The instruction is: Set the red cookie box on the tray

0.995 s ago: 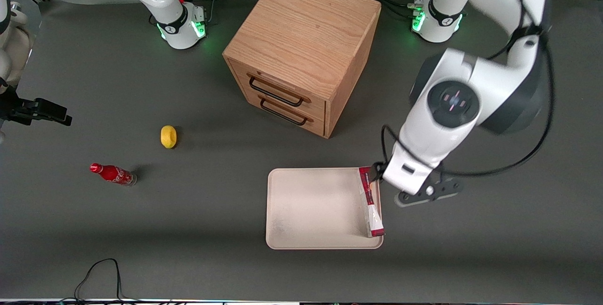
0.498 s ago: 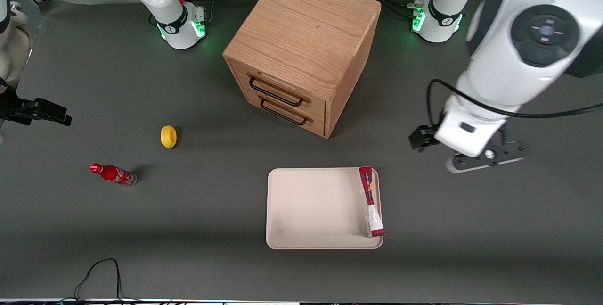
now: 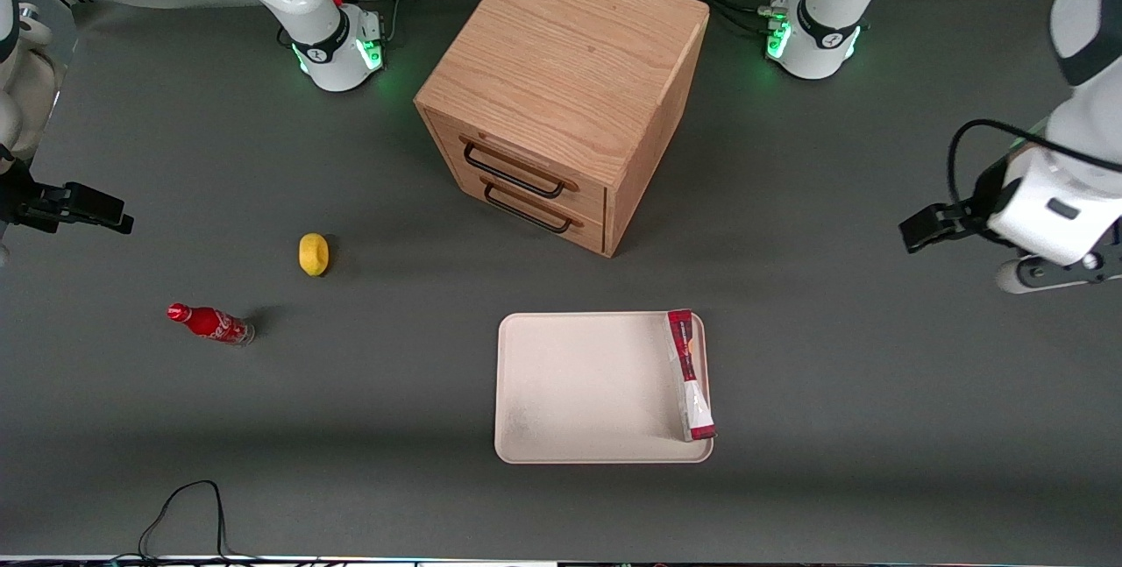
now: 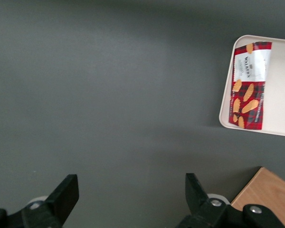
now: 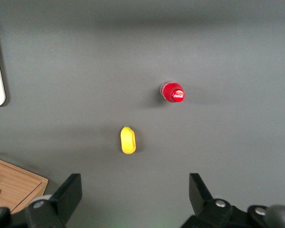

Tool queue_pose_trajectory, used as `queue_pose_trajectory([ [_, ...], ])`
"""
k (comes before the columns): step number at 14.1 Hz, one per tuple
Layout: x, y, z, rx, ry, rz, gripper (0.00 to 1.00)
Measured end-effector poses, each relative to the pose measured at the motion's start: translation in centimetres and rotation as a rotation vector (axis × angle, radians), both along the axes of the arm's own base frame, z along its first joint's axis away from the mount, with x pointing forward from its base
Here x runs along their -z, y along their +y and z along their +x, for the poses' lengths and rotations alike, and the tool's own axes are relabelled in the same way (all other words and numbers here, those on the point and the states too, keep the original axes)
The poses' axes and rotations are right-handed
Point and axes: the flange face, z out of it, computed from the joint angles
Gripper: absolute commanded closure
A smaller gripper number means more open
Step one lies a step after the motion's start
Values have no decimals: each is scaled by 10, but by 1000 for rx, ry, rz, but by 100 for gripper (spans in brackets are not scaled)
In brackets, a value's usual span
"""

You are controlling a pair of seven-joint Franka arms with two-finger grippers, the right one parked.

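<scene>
red cookie box (image 3: 690, 375): lies on the tray (image 3: 578, 387), along the tray's edge toward the working arm's end of the table; thin, long side running from the drawer-cabinet end of the tray to the camera end. front view shows a narrow red side w/ an orange spot and a whitish part. wrist view shows the box (image 4: 248, 85) face up w/ red tartan, biscuit pics and a white label, inside the tray (image 4: 280, 104) rim near a rounded corner.
tray: pale cream-pink, flat on the grey table (image 3: 877, 392), nearer the front camera than the cabinet; rest of its surface bare.
gripper (image 3: 916, 232): above the table toward the working arm's end, well apart from tray and box, touching nothing. fingers (image 4: 66, 192) spread wide in wrist view, only grey table betw. them, nothing held.
cabinet (image 3: 565, 94): wooden, two drawers w/ dark handles, both closed; stands farther from the camera than the tray.
lemon (image 3: 313, 253): yellow, on the table toward the parked arm's end; also seen in right wrist view (image 5: 128, 140).
cola bottle (image 3: 210, 323): small, red, standing upright near the lemon, nearer the camera than it; right wrist view shows its cap end (image 5: 173, 92).
cable (image 3: 188, 506): black loop at the table edge nearest the camera.
</scene>
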Motion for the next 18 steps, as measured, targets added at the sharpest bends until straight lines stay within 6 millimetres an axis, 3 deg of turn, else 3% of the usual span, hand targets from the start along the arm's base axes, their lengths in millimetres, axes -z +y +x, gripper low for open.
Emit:
queue_pose_trajectory([
  [4,5,36,-11,41,-9,-1,0],
  [8,6,59,-26,63,-38,0,0],
  [12,-6,54,-41,75,-63,2,0],
  [18,-7,45,-43,85,-46,-20,0],
])
